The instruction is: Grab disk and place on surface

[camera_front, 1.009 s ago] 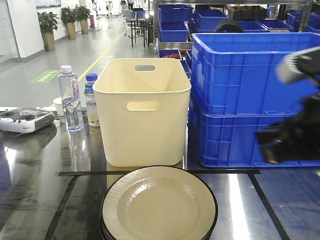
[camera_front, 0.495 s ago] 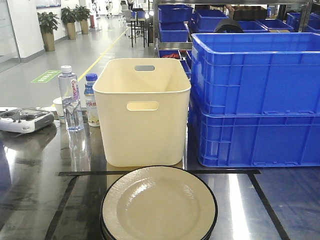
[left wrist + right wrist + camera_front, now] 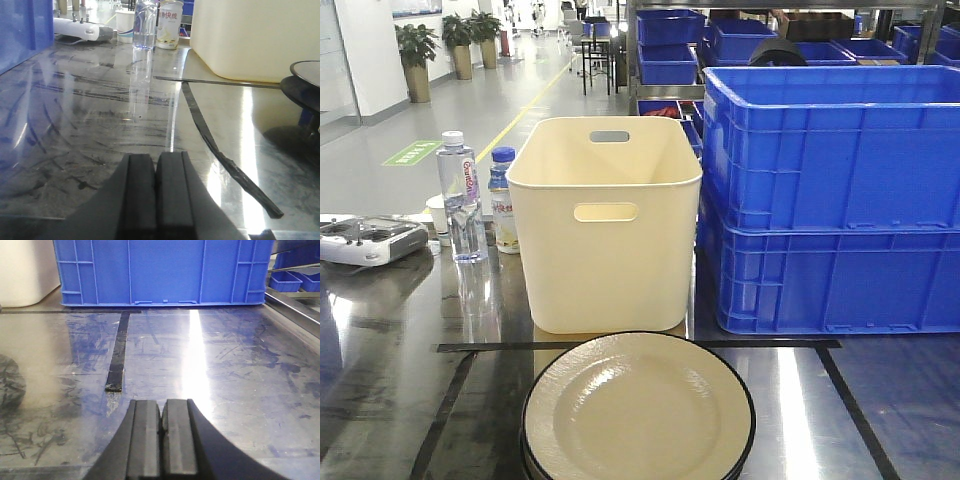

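A stack of round cream disks with black rims (image 3: 638, 410) lies flat, face up, at six o'clock on a dark support above the glossy dark grey metal tabletop (image 3: 380, 350); being round, it has no long axis. At least two rims show at its left edge, but the exact count I cannot tell. In the left wrist view the stack's edge (image 3: 302, 85) peeks in at three o'clock.

Directly behind it, at twelve o'clock, stands one cream plastic tub with slot handles (image 3: 605, 220), its base just beyond a black tape line (image 3: 485, 347). At two o'clock sit two stacked blue plastic crates (image 3: 830, 200), close beside the tub. At ten o'clock are two bottles: a clear water bottle (image 3: 459, 196) and a white-labelled one (image 3: 503, 200), near a white handheld controller (image 3: 370, 238) at nine o'clock.

Bare tabletop lies open to the left and right of the stack.

The left gripper (image 3: 156, 195) has its dark jaws pressed together on nothing, low over the table. The right gripper (image 3: 161, 440) is likewise closed and empty, facing the lower crate across open metal.
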Tool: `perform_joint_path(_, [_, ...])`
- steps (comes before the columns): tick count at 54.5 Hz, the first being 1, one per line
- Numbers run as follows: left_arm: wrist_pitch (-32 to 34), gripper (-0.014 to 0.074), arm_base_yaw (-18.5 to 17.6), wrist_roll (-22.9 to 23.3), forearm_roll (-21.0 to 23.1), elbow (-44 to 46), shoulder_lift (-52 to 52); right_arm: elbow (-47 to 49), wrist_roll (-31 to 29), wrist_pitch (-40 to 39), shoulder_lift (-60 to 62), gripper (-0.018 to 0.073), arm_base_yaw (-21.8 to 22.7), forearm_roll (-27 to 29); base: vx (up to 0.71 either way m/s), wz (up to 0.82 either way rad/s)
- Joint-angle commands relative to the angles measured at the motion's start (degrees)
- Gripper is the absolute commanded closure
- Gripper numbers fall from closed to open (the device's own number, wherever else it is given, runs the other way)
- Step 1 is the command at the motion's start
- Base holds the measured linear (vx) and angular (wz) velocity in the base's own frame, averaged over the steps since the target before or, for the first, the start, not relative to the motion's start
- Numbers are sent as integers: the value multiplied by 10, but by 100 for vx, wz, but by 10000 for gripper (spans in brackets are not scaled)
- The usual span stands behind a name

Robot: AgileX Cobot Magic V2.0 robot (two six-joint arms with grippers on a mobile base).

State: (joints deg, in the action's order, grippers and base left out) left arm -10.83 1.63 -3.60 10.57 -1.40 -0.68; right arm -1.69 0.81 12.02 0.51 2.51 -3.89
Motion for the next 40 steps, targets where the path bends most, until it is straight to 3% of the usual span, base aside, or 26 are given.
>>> perform_joint_path(1, [45, 604, -3, 0, 2, 8, -8, -4, 2, -42, 6, 567, 2, -6, 0, 0])
perform_joint_path(40, [45, 604, -3, 0, 2, 8, -8, -4, 1, -37, 6, 567, 2, -6, 0, 0])
